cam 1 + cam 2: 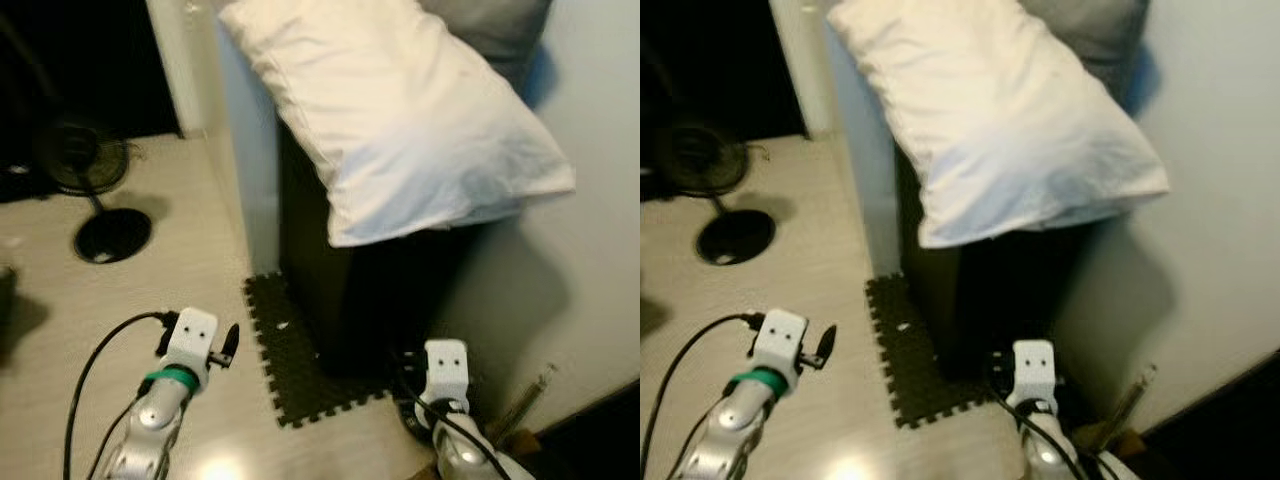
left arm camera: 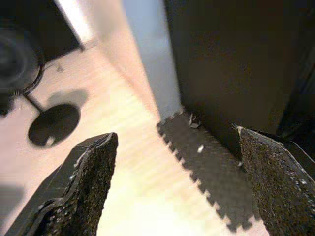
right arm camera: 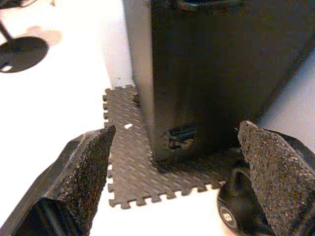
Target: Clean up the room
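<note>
A white pillow (image 1: 400, 110) lies atop a tall black cabinet (image 3: 221, 73) standing on a dark foam mat (image 3: 128, 167). Left gripper (image 2: 177, 187) and right gripper (image 3: 174, 177) hover low, jaws wide apart, empty.

Both silver arms are held low and forward. The left gripper (image 2: 177, 182) is carried at the left, its black fingers (image 2: 86, 184) spread wide apart. The right gripper (image 3: 179, 177) is held at the right, its fingers (image 3: 275, 172) likewise spread wide, with nothing gripped by either.
</note>
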`<state>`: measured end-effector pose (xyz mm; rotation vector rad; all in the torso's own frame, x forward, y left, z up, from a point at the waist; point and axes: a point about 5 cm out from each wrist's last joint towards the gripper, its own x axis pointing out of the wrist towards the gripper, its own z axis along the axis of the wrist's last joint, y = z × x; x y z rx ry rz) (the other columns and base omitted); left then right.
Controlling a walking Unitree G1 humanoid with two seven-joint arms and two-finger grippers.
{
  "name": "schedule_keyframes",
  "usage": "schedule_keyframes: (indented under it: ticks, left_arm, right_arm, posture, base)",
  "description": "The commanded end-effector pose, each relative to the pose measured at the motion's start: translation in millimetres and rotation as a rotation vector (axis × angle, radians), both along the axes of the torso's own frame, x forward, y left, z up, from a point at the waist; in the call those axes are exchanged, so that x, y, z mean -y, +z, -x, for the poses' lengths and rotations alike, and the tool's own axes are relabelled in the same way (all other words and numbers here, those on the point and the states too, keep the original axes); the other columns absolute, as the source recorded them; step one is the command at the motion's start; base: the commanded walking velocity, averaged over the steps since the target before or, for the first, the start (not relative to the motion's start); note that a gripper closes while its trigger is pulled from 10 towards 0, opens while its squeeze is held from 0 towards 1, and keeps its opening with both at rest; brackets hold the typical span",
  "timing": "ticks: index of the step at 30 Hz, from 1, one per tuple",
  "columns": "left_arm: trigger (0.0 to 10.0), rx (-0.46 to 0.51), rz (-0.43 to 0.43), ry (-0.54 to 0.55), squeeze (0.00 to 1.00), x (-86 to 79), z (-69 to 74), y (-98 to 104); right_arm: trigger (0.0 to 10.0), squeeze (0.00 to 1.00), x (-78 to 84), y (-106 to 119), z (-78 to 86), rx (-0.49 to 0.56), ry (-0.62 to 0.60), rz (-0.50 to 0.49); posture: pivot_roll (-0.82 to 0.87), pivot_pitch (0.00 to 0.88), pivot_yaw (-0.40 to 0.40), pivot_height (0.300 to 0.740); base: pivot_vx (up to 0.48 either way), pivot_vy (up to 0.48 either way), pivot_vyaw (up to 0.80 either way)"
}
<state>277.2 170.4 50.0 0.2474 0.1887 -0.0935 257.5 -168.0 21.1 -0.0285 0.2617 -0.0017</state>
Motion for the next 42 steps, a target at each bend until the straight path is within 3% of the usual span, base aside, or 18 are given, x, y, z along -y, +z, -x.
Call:
schedule_keyframes:
  ticks: [1,12,17,42]
  left_arm:
    - [10.0,-0.015,0.001,-0.005,0.00,0.9,0.9,-2.3]
    - [10.0,-0.014,0.009,0.000,0.00,0.1,-0.7,-1.3]
    - [10.0,-0.020,0.025,-0.005,0.00,2.8,-2.2,-0.9]
    - [10.0,-0.027,0.029,0.001,0.00,1.7,-3.2,-0.4]
  right_arm:
    - [10.0,0.00,4.0,-2.8,2.2,-0.014,-0.021,-0.007]
    - [10.0,0.00,5.2,-1.4,0.3,-0.004,-0.034,-0.018]
    - [10.0,0.00,7.1,-2.9,1.7,-0.008,-0.081,-0.058]
    - [10.0,0.00,4.8,-2.6,0.8,-0.005,-0.085,-0.072]
  posture:
    - [0.01,0.000,0.042,0.740]
    - [0.01,0.000,0.043,0.740]
    - [0.01,0.000,0.051,0.740]
    - [0.01,0.000,0.050,0.740]
  base:
    - [0.000,0.000,0.80]
    - [0.000,0.000,0.80]
    - [0.000,0.000,0.00]
    - [0.000,0.390,0.00]
